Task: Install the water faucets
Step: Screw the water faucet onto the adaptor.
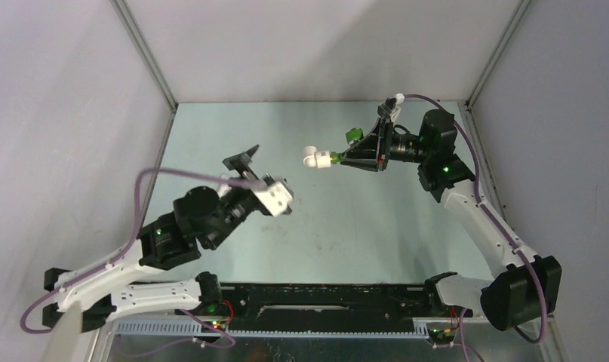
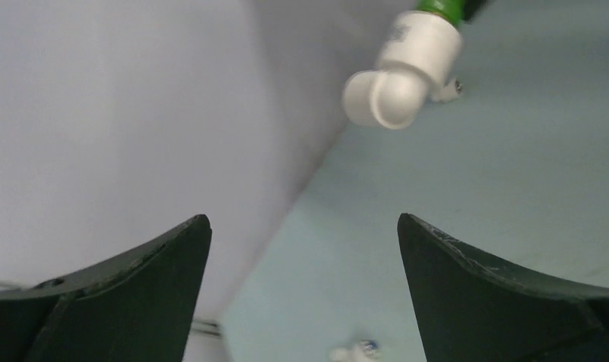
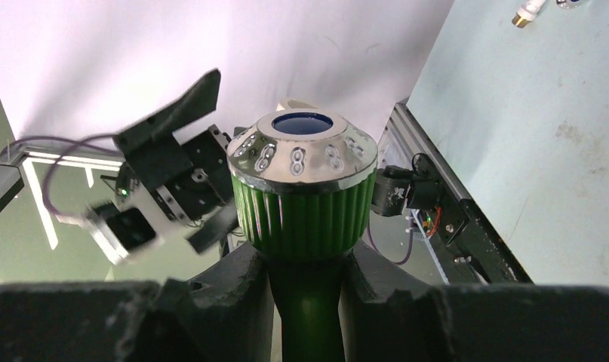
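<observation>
- Holding green faucet (image 3: 301, 211) in right gripper (image 3: 307, 290): clenched on the green body just under the ribbed knob, knob cap facing the wrist camera. Probably gripped there to leave the connecting end free and stop the body spinning.
- Carrying it in the air, well above table (image 1: 324, 234), connecting end aimed across at the other arm. Looks like a presenting pose for two-handed work.
- White elbow (image 2: 399, 75) on the faucet's far end, touching it, open mouth turned sideways to the left wrist camera. Cannot tell how far threaded on, or whether snug.
- Left gripper (image 2: 302, 222) fully released, nothing between the fingers, facing the faucet from beyond the elbow end, near but apart. No contact with elbow or faucet.
- Reading that as a gap between grips: open and standing off, likely either to grab the elbow for a turn or to leave it alone. Judgement only.
- Next move, if gripping: line up on the elbow's round body, close square, twist against a firm right-side hold.
- Risks: cross-threading, or the faucet rotating in the clench, given a narrow grip zone under the knob.
- Not finding the white faucet for sure. Small white bit (image 2: 354, 351) lying on the table, well apart from the green faucet, too small to identify.
- Calling the task partway: one faucet mated to a fitting, other not seen in hand.
</observation>
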